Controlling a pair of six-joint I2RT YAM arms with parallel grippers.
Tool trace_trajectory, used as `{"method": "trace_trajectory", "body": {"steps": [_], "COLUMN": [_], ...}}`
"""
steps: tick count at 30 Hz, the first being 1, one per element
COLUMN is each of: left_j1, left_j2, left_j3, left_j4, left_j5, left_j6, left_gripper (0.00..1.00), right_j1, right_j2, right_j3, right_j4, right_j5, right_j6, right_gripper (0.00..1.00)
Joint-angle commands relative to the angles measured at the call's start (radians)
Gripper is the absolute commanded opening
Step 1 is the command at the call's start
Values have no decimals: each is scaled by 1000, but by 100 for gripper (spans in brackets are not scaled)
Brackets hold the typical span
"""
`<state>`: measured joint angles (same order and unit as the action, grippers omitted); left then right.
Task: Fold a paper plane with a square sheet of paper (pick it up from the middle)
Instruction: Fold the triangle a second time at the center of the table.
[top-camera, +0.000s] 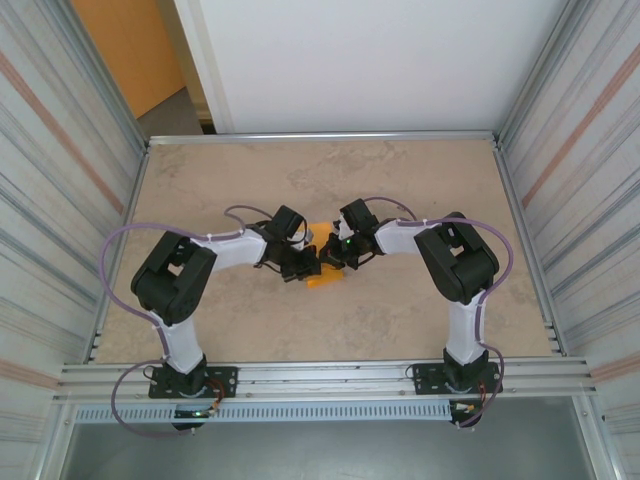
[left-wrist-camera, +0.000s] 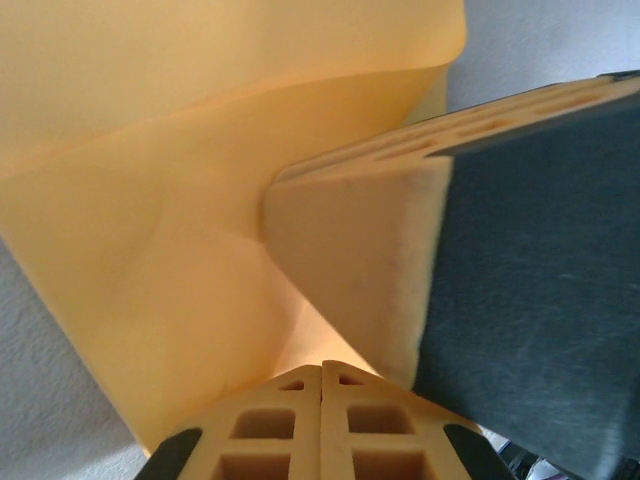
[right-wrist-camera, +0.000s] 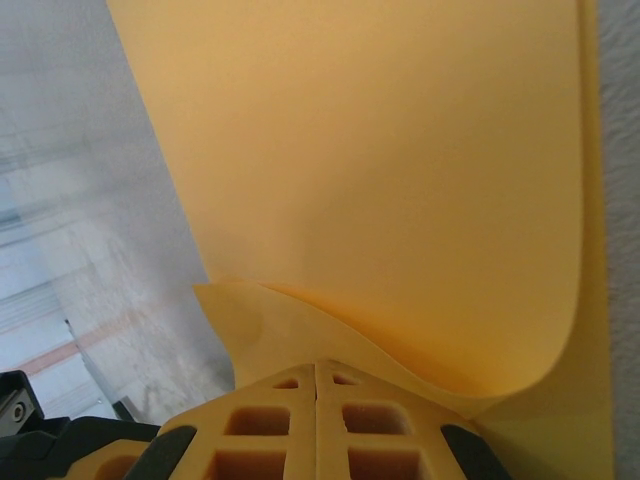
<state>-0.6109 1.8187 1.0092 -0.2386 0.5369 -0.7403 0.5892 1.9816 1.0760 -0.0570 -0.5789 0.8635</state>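
The square sheet of paper is bright orange, partly folded, and held a little above the middle of the table between the two wrists. My left gripper meets it from the left and my right gripper from the right. In the left wrist view the paper bends in creased layers and my left gripper is shut with the sheet running into its tips; a finger of the right gripper presses against the paper close by. In the right wrist view two curved layers of paper rise from my shut right gripper.
The beige marbled tabletop is framed by metal rails and corrugated side walls. An orange wall panel stands beyond the back left corner. Both arms bend inward, their elbows near the table's sides.
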Motion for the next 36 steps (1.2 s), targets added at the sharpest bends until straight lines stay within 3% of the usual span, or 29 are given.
{"method": "trace_trajectory", "body": {"steps": [1,12,36], "left_j1": [-4,-9,-43], "left_j2": [9,10,36], "left_j3": [27,44,92], "left_j4": [-52,-116,-248], "left_j5": [-18,-22,-143], "left_j6": [42,109,176], "left_gripper": [4,3,3], "right_j1": [0,-2,-6], "right_j2": [108,118,126], "right_j3": [-59,-56,-55], "right_j4": [-155,-164,-171], "right_j5": [151,154,157], "right_j6": [27,29,30], "right_gripper": [0,0,0]}}
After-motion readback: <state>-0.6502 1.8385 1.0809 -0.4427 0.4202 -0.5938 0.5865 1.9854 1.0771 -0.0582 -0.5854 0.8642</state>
